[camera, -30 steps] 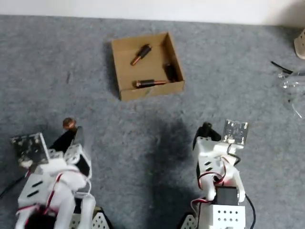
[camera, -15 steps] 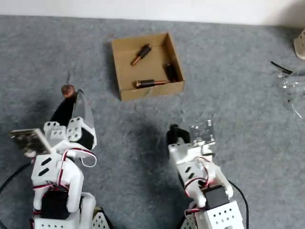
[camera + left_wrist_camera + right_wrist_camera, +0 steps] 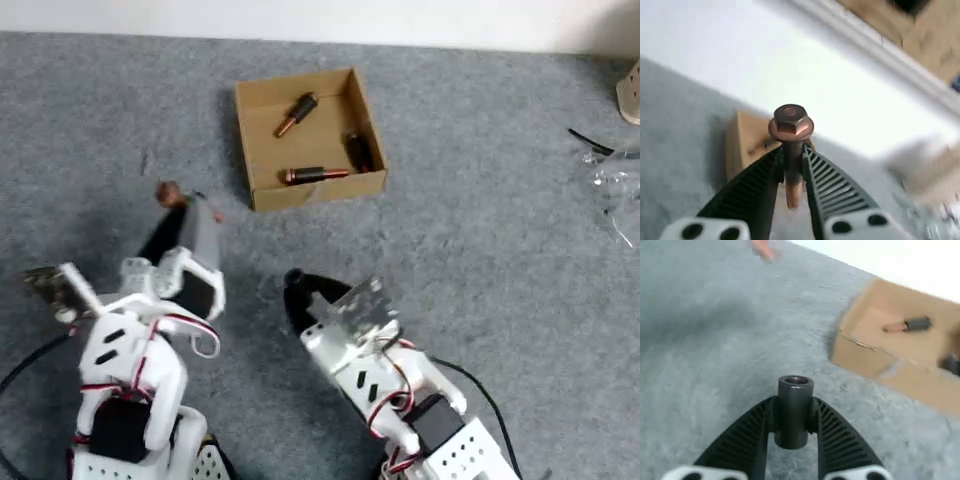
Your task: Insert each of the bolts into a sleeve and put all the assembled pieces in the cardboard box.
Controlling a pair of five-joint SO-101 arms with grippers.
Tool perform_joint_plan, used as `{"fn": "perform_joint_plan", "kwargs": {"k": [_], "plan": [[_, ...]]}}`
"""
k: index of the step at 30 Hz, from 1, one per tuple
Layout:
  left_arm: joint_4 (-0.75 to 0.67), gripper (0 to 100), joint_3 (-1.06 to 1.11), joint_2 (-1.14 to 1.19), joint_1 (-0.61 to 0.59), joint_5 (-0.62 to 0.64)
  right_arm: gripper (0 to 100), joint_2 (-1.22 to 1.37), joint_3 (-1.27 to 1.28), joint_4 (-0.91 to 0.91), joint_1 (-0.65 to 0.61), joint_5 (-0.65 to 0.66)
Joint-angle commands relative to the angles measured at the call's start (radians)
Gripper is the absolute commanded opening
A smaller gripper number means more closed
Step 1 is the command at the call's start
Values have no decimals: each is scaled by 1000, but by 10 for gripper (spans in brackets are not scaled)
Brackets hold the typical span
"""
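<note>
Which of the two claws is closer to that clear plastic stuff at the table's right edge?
Right. The right gripper, holding a sleeve, sits mid-table, nearer the clear plastic stuff; the left gripper, holding a bolt, is farther off, toward the opposite side.

The right end effector grips a black sleeve upright.

One cardboard box, three pieces inside, one separate bolt, one separate sleeve.
</note>
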Motion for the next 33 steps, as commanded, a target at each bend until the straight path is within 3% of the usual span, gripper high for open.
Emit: {"fn": "perform_joint_plan", "kwargs": {"k": [1, 6, 12, 20, 26, 33], "plan": [[101, 5, -101, -18, 84, 0, 4, -12, -18, -41, -44, 115], [160, 5, -130, -18, 116, -5, 4, -12, -13, -41, -41, 115], [167, 5, -124, -18, 116, -98, 4, -12, -10, -38, -39, 120], [183, 5, -114, -18, 122, -94, 4, -12, 24, -41, -39, 121], [167, 5, -39, -18, 239, -100, 4, -12, 24, -41, -41, 121], [138, 5, 10, -18, 240, -100, 4, -13, 24, -41, -41, 121]]}}
